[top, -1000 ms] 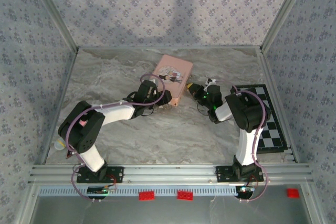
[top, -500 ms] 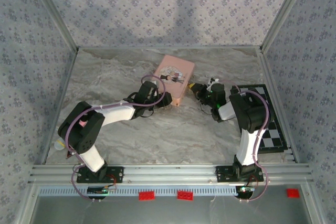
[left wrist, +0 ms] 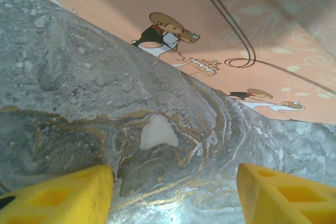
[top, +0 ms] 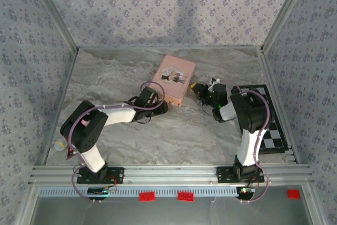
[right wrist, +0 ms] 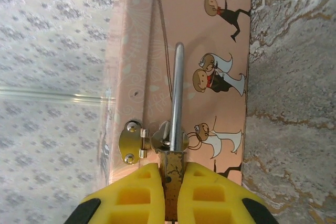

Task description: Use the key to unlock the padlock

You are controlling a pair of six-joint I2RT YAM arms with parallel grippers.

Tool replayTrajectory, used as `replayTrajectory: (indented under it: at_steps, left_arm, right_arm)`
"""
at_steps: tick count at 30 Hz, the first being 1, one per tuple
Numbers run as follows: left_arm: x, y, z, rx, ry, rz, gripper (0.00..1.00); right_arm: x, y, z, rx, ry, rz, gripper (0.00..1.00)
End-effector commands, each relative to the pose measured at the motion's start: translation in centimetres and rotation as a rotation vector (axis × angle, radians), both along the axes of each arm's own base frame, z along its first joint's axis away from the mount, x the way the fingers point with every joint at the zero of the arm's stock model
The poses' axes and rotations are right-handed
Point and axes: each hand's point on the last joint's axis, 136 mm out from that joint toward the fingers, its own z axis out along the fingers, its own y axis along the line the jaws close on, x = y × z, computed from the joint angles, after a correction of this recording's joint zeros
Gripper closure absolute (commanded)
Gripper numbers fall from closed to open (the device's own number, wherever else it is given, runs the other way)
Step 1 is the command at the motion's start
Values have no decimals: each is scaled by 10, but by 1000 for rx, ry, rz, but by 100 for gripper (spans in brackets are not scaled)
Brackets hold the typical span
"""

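- The right jaws are clenched on the padlock (right wrist: 171, 174), pinching its brass body between the yellow fingers (right wrist: 128, 195). The shackle runs straight up from them.
- The padlock sits at the brass hasp (right wrist: 132, 142) on the right side of the pink box (top: 176, 75) (its shackle shows against the cartoon-printed wall).
- The left jaws are released, with bare marble bench (left wrist: 105, 93) between their two fingers and the box's near wall just ahead.
- From above, the box lies between the two arms, toward the far edge. Open bench spreads to its left and on its near side.
- A checkered mat (top: 271, 117) lies along the right edge, beside the right arm.
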Motion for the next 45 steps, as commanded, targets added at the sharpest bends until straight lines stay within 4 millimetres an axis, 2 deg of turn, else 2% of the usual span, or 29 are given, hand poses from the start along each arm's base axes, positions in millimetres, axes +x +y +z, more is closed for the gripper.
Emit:
replayTrajectory:
  at_steps: [1,4,7,10,13,16,18,22,24,29,37,45]
  left_arm:
    - [-9,11,11,-2,-17,20,35]
    - [-7,13,33,-33,-67,36,33]
    - [-5,15,54,-60,-119,50,32]
    - [0,16,71,-76,-165,64,30]
    - [7,13,78,-67,-175,63,27]
    - [13,9,67,-35,-126,71,27]
    - [16,8,58,-17,-98,81,27]
    - [19,10,43,25,-63,95,26]
    - [20,10,41,31,-61,97,26]
    - [22,13,35,55,-51,102,27]
    - [20,9,14,81,-1,85,28]
    - [15,16,1,116,27,90,29]
  right_arm:
    - [-14,8,9,-221,-46,95,100]
    - [-34,4,-13,-502,12,141,100]
    - [-43,-2,-19,-645,35,156,100]
    - [-46,-7,-24,-676,58,153,100]
    - [-47,-1,-27,-595,47,163,100]
    - [-46,14,-17,-382,8,181,100]
    - [-46,21,-13,-336,6,192,100]
    - [-51,16,-18,-554,22,189,100]
    - [-51,11,-16,-592,29,168,100]
    - [-36,8,-11,-576,17,142,100]
    - [-25,35,8,-502,-21,99,100]
    - [-8,19,20,-538,-49,9,100]
